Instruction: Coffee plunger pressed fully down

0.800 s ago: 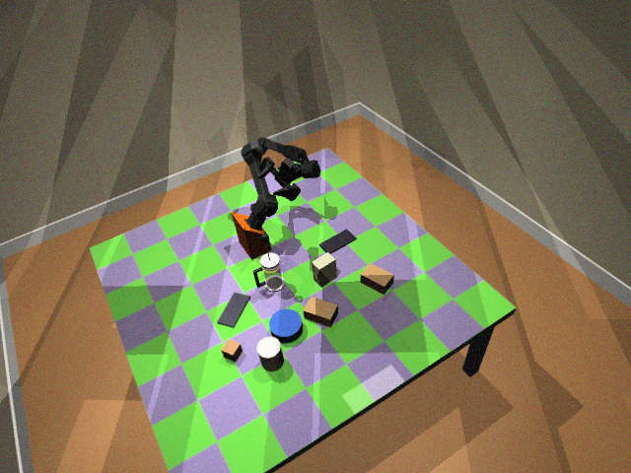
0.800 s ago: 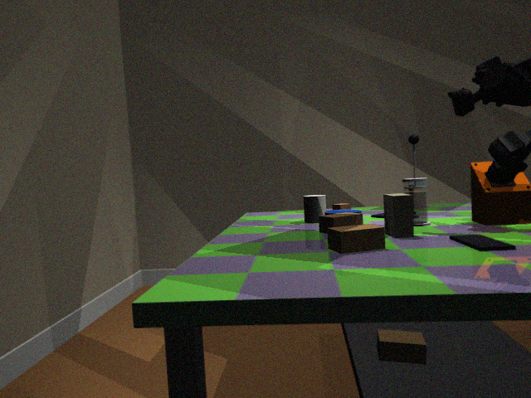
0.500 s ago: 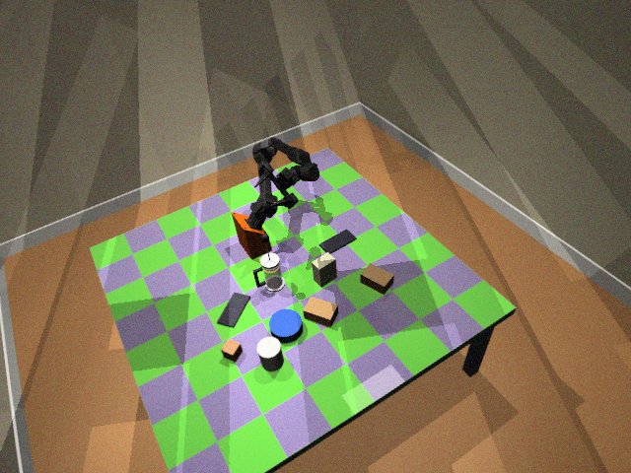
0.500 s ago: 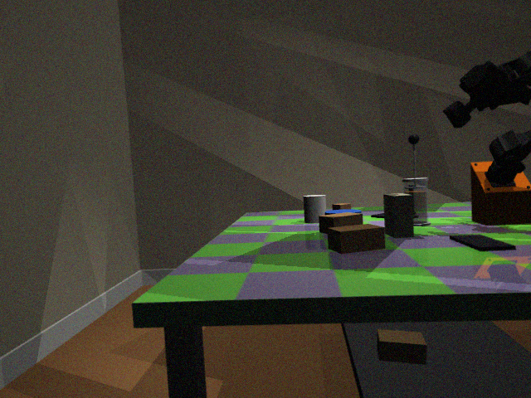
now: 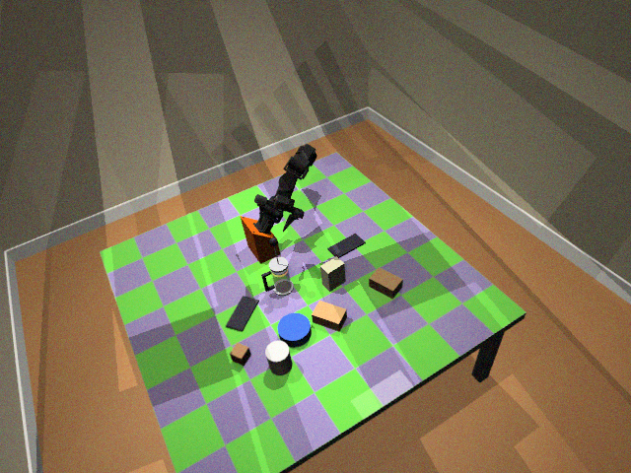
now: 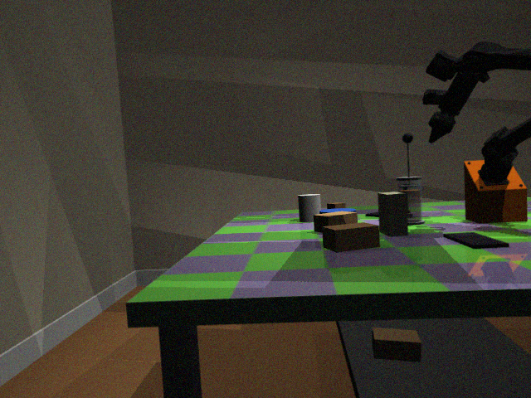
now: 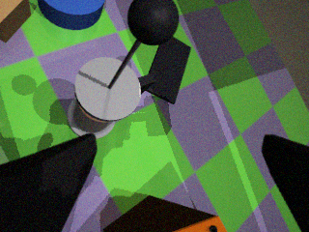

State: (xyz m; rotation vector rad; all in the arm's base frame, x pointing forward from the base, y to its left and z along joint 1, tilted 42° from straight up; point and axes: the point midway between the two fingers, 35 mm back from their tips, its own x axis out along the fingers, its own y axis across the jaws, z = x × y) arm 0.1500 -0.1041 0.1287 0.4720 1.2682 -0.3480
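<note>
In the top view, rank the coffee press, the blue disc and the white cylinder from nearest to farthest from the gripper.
1. The coffee press, just in front of the open gripper, toward the table's middle.
2. The blue disc, farther toward the front edge, beyond the press.
3. The white cylinder, farthest out, just past the disc and slightly left in the picture.

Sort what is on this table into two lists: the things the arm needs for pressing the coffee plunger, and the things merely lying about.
Belongs to the job:
- coffee press
- plunger knob, rod up
- claw, open, holding nothing

Just lying about:
- blue disc
- white cylinder
- tan blocks
- small cube
- upright pale block
- dark flat slabs
</note>
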